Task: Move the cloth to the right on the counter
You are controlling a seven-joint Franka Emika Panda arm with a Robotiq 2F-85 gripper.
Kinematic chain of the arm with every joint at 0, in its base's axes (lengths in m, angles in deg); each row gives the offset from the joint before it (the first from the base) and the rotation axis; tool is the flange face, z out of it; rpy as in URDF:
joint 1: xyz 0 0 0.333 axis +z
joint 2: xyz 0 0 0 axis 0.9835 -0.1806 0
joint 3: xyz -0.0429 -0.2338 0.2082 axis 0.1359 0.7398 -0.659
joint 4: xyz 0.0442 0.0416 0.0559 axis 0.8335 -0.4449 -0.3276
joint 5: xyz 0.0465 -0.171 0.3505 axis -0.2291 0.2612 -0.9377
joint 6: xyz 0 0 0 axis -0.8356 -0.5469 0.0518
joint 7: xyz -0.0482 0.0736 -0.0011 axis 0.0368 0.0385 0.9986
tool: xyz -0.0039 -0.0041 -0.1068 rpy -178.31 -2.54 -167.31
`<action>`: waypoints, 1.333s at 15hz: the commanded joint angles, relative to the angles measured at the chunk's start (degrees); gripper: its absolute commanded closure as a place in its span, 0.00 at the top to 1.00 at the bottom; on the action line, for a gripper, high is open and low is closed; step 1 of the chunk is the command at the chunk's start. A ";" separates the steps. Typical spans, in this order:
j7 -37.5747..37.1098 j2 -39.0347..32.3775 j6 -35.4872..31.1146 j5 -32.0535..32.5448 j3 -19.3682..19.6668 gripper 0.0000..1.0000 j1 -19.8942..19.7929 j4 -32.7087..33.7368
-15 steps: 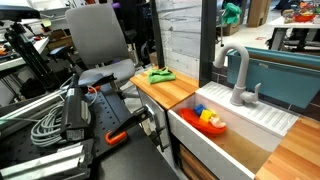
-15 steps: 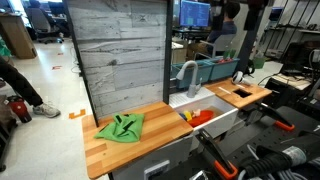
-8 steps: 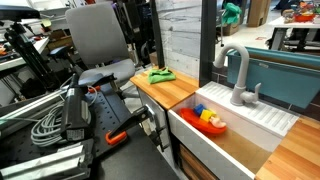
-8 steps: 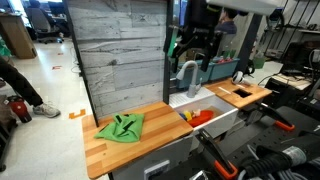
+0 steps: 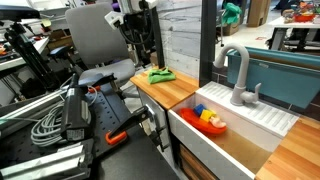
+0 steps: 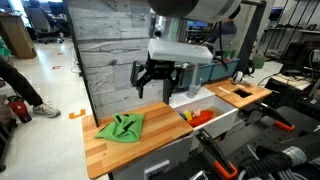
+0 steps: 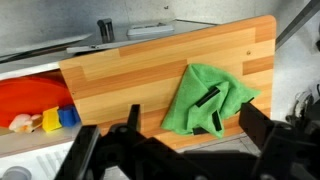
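A crumpled green cloth (image 6: pixel 122 127) lies on the wooden counter (image 6: pixel 152 142), toward its end far from the sink. It also shows in an exterior view (image 5: pixel 157 74) and in the wrist view (image 7: pixel 210 97). My gripper (image 6: pixel 160 88) hangs open and empty above the counter, between the cloth and the sink, not touching either. In an exterior view it shows dark in front of the wall panel (image 5: pixel 140 28). In the wrist view its two fingers (image 7: pixel 192 135) frame the cloth from above.
A white sink (image 6: pixel 222 120) adjoins the counter and holds a red bowl (image 6: pixel 200 116) with small toys; the bowl also shows in the wrist view (image 7: pixel 30 100). A grey faucet (image 5: pixel 237 75) stands behind it. A grey plank wall (image 6: pixel 115 50) backs the counter.
The arm has come into view and swung over the counter, descending. The cloth has not moved.
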 commanded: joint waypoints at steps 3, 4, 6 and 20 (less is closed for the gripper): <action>0.28 -11.79 -0.50 -5.51 0.39 1.00 2.34 12.84; 0.27 -13.37 -1.07 -6.13 0.50 1.00 2.52 14.43; 0.20 -15.94 -0.65 -7.24 0.61 1.00 2.58 17.44; -1.41 -27.44 0.79 -7.55 4.63 1.00 4.94 28.49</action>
